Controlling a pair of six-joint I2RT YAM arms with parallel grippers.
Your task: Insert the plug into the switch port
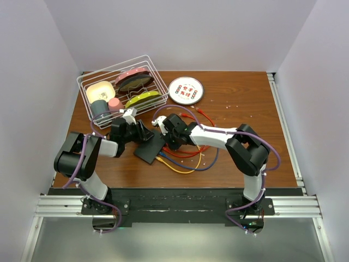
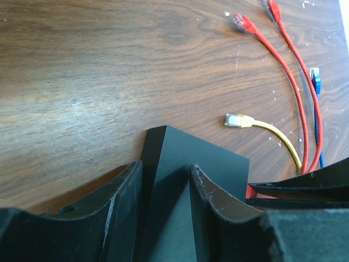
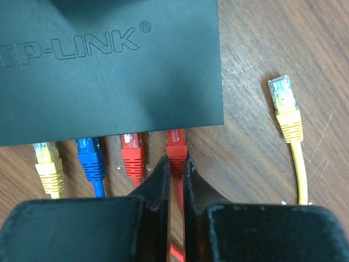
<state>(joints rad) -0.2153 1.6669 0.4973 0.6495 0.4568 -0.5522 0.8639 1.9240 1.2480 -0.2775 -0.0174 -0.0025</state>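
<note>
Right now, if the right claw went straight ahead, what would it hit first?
The black switch, most likely: the red plug pinched in the right claw sits right at its socket edge.

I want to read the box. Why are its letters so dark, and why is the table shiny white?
Right wrist view: the switch has black-on-black letters, caught only by faint edge light; a shadow darkens its far part. Left wrist view: light bounces off the table as a pale sheen. Top view: even light, but the switch is too small to show letters.
</note>
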